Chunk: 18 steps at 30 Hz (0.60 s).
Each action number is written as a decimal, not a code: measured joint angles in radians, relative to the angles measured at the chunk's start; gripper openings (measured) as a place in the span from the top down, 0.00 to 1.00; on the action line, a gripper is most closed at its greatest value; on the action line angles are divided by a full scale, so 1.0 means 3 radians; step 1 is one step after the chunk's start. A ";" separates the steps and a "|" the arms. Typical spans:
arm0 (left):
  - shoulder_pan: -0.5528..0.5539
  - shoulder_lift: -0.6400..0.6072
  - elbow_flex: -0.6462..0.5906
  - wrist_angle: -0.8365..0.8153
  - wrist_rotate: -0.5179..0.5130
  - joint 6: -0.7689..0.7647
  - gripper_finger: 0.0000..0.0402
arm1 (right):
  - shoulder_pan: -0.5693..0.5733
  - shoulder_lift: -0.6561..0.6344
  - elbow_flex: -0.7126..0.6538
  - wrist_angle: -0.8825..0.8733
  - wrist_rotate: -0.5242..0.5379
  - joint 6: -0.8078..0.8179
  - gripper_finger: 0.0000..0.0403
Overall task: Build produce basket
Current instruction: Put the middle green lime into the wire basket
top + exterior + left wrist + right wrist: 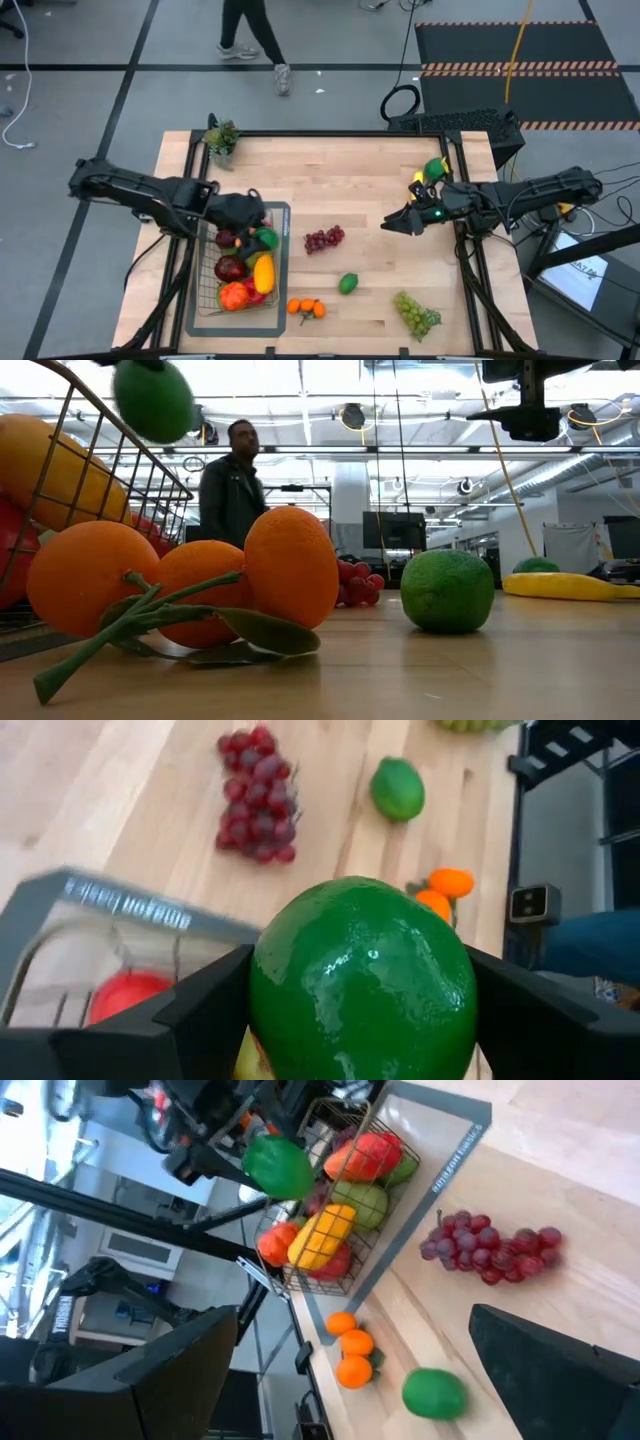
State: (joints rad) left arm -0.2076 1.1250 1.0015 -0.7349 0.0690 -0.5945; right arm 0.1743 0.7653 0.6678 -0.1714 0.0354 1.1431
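The left gripper (262, 238), fingers clasping a glossy round green fruit (362, 982), hangs directly over the grey wire basket (278, 262) at the table's eight o'clock, while the far right gripper (393, 224) waits unclenched and empty at three o'clock

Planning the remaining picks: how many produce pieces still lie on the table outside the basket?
6: purple grape bunch mid-table, round green lime nearer the front, orange cluster beside the grey wire basket, green grape bunch front right, banana and green fruit beside the right gripper.
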 joint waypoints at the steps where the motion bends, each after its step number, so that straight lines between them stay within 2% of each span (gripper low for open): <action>1: -0.0028 -0.0078 -0.0055 -0.0037 -0.0030 -0.0042 0.20 | 0.0026 0.0007 0.0001 0.0033 0.0059 -0.0001 0.02; 6: -0.0154 -0.0504 -0.0320 -0.0053 -0.0415 -0.0200 0.20 | 0.0125 0.0071 0.0001 0.0091 0.0264 -0.0013 0.02; 10: -0.0211 -0.0695 -0.0588 -0.0063 -0.0743 -0.0196 0.20 | 0.0147 0.0149 0.0002 0.0106 0.0331 -0.0030 0.02; 18: -0.0214 -0.0742 -0.1051 0.0202 -0.0831 -0.0192 0.20 | 0.0146 0.0343 0.0000 0.0193 0.0321 -0.0011 0.02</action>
State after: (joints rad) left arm -0.2717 0.9025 0.6863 -0.6743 -0.1803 -0.6522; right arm 0.2180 0.8682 0.6678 -0.1136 0.1318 1.1397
